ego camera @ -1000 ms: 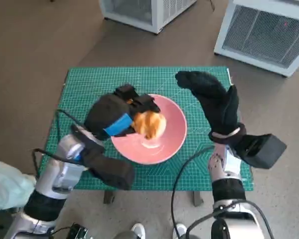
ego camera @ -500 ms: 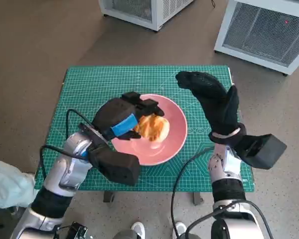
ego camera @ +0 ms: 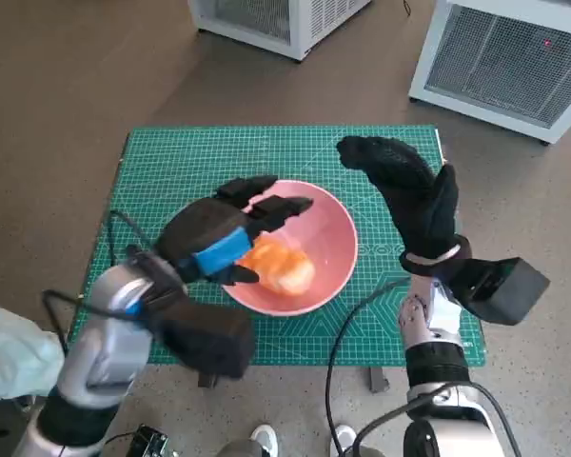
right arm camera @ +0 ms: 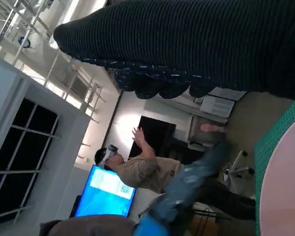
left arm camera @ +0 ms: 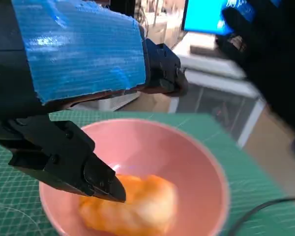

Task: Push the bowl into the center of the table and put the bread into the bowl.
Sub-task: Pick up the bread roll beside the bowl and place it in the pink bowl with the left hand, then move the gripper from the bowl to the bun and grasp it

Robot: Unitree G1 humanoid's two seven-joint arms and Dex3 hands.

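Observation:
A pink bowl (ego camera: 325,238) stands near the middle of the green cutting mat (ego camera: 171,162). An orange-brown bread roll (ego camera: 278,268) lies inside it, toward the near left side. My left hand (ego camera: 219,233) hovers over the bowl's left rim, fingers spread, nothing in them. In the left wrist view the bread (left arm camera: 132,206) rests on the floor of the bowl (left arm camera: 196,162) just below my black fingers (left arm camera: 64,157), a little blurred. My right hand (ego camera: 409,195) is raised beside the bowl's right edge, fingers apart and empty. The right wrist view shows the glove (right arm camera: 187,44) and a sliver of the bowl (right arm camera: 285,191).
Two white slatted units (ego camera: 514,57) (ego camera: 276,19) stand on the floor beyond the table. A pale cloth (ego camera: 9,357) shows at the lower left. A black box (ego camera: 500,286) is mounted on my right forearm. A person (right arm camera: 137,167) stands by a blue screen in the right wrist view.
The bread has gone from my left hand's grip down into the bowl. The left hand's fingers have spread and the hand has risen a little. The right hand has stayed put.

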